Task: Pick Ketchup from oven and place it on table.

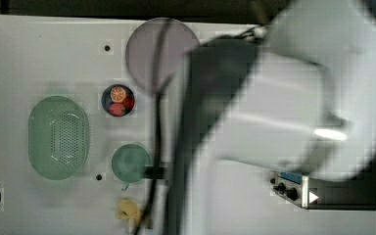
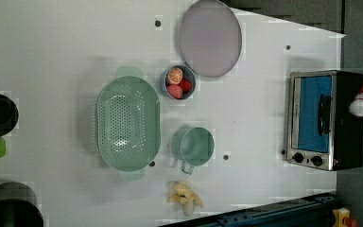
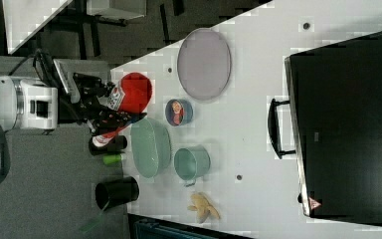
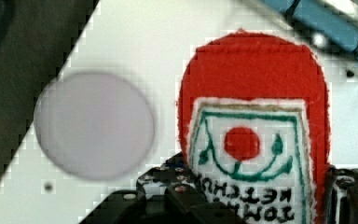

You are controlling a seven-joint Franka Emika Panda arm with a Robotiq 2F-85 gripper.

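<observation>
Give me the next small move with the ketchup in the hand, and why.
Probably lower it toward bare table and then open. The hand grips the ketchup up in the air, already away from the oven, whose door looks closed. The wrist view shows white tabletop and the round plate below the bottle, so aim beside the plate.

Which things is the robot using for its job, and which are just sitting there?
For the job:
tool
plump red ketchup bottle
boxy black toaster oven
white table

Just lying about:
green oval colander
green mug
fruit bowl
lilac plate
</observation>
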